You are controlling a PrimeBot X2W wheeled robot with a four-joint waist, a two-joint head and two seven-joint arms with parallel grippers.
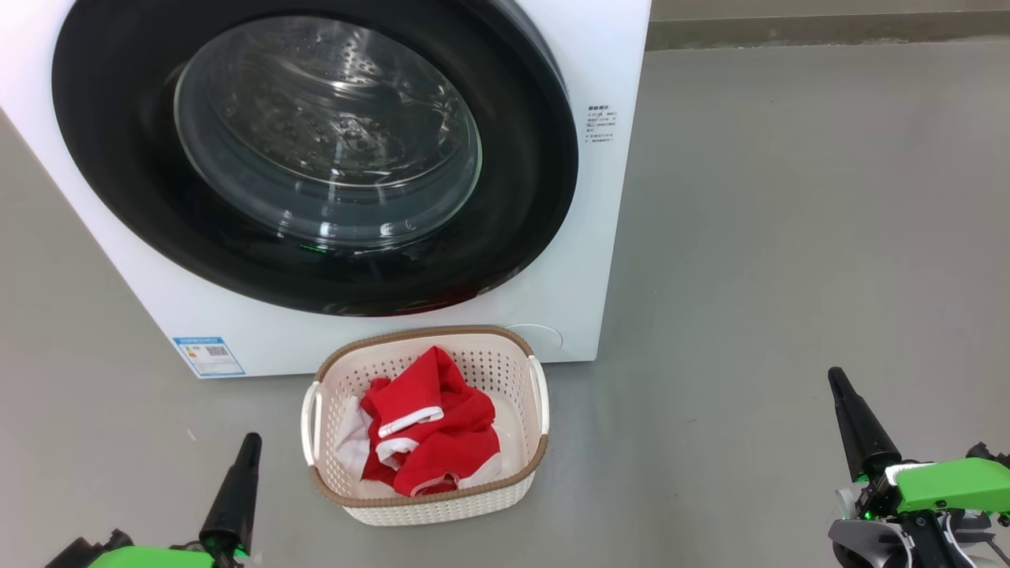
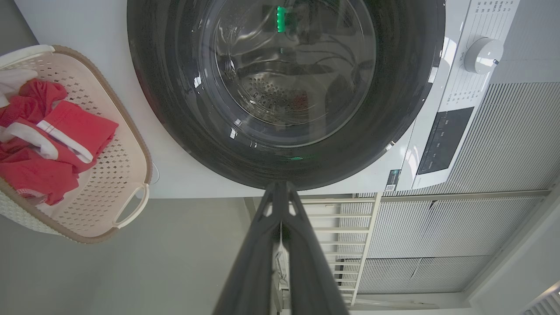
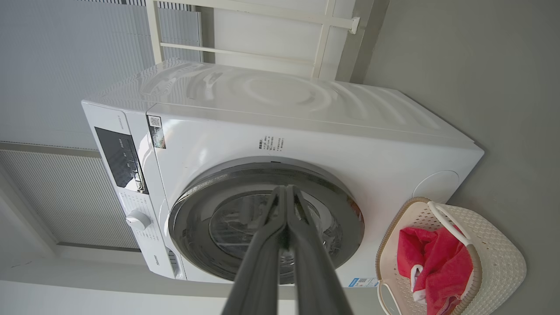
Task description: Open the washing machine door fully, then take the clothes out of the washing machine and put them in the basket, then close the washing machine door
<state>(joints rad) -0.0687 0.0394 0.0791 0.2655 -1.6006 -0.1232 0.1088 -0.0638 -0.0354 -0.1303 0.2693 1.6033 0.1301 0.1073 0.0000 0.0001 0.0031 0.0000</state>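
**Markings.** The washing machine point(image 1: 607, 237) carries a blue label sticker point(image 1: 208, 356) at the lower left of its front panel. The sticker includes a QR code, and its text is too small to read. A short block of printed lines point(image 1: 600, 125) sits right of the door near the upper centre of the head view and is also unreadable. In the right wrist view, a further QR sticker point(image 3: 155, 131) is fixed at the corner beside the dark control panel point(image 3: 120, 159). The dial point(image 3: 138, 220) has small legends around it that cannot be read.

**Door.** The washing machine door point(image 1: 323, 150) fills the upper left of the head view. It lies flat against the cabinet front, with its glass bowl facing the camera. The perforated drum shows through the glass.

**Basket.** The basket point(image 1: 418, 331) stands on the grey floor point(image 1: 789, 237) at lower centre, just in front of the machine's base. Its opening faces up. Its long axis runs across the frame, slightly turned, with a white handle at each end.

**Clothes.** The clothes point(image 1: 430, 434) lie crumpled inside the basket. They are red with white trim bands.

**Grippers.** The left gripper point(image 1: 251, 442) is at the lower left and points up the frame. Its fingers are pressed together and hold nothing. The right gripper point(image 1: 836, 379) is at the lower right in the same state. Both are well apart from the basket.
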